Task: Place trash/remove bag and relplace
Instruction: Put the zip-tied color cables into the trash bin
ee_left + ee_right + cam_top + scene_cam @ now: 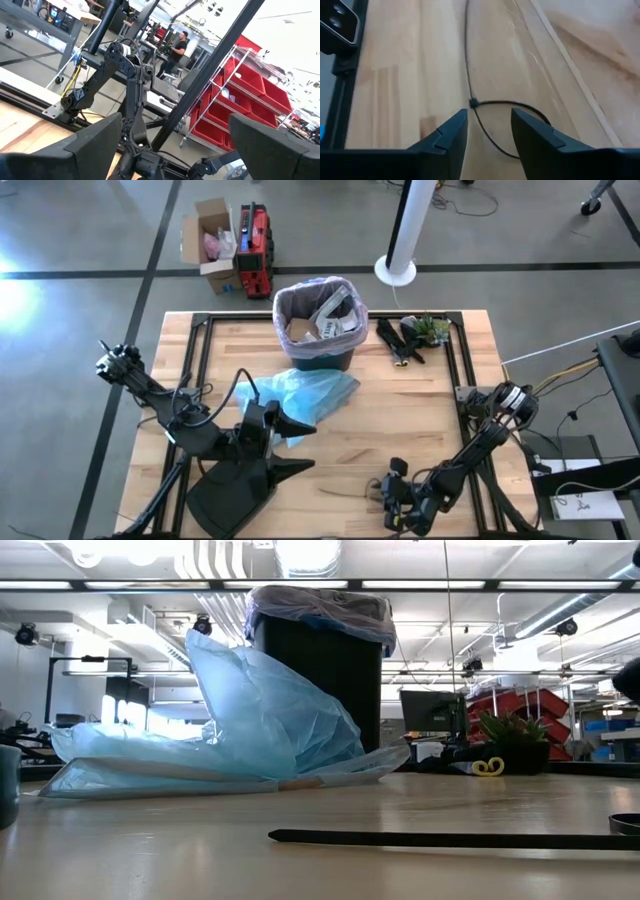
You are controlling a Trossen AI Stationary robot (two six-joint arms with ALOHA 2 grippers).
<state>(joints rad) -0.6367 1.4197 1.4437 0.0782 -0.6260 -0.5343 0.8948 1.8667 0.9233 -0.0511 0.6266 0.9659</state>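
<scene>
Bare table (pixel 420 430) right of light blue bag (pixel 312 395); bin (pixel 320 325) behind.

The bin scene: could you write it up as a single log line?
bin: lined, trash inside | blue bag: on table | left claw: open | right claw: over black zip tie

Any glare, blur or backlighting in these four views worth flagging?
High view: glare patch on the floor at far left. Low view: bright ceiling lights backlight the bin; near tabletop soft. Left wrist view: window wash-out upper right. Right wrist view: evenly lit, thin zip tie fairly sharp.
</scene>
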